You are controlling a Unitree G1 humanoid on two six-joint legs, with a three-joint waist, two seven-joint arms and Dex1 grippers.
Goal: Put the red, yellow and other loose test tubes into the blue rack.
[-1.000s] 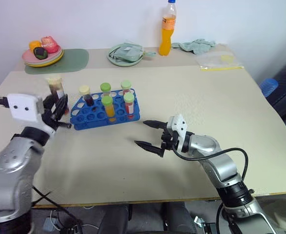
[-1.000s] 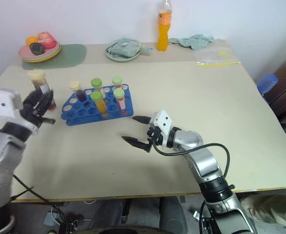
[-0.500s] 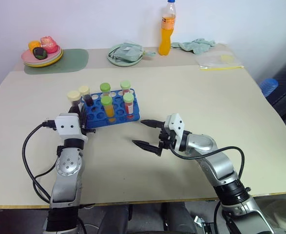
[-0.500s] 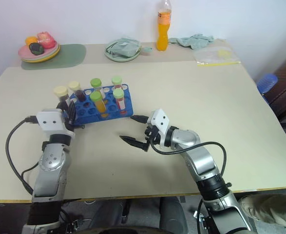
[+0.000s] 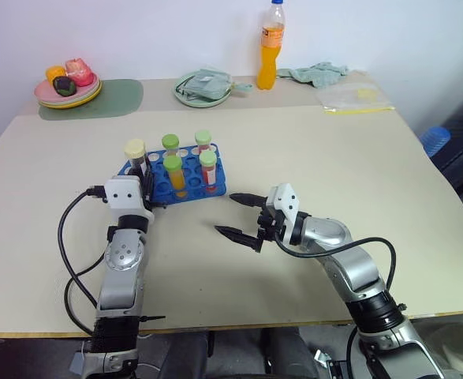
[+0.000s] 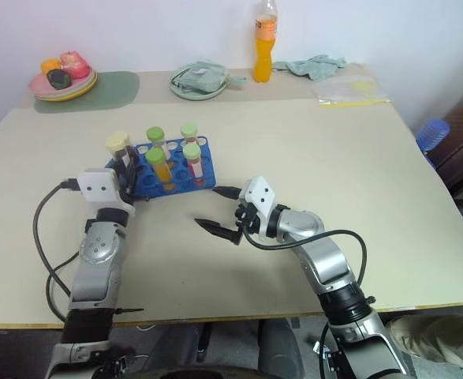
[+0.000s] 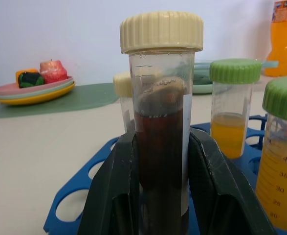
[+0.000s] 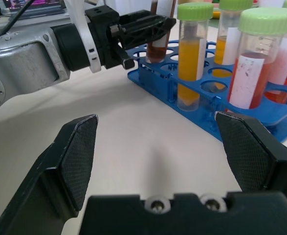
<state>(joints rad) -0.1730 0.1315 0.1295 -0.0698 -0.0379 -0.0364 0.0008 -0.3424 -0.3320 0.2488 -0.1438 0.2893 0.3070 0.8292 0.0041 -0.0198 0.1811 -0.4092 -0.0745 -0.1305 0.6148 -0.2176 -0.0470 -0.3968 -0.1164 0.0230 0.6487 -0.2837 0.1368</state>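
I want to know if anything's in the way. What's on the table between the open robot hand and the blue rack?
Nothing: in the right wrist view, only bare table lies between the right hand and the blue rack.

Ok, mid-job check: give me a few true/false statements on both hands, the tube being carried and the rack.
1. The left hand is shut on a cream-capped tube of dark liquid. True.
2. The right hand grips a green-capped tube. False: it is open, holding nothing, over the table.
3. The blue rack already holds several capped tubes. True.
4. The orange drink bottle stands in the rack. False: it stands at the table's far edge.
5. The held tube is upright. True.
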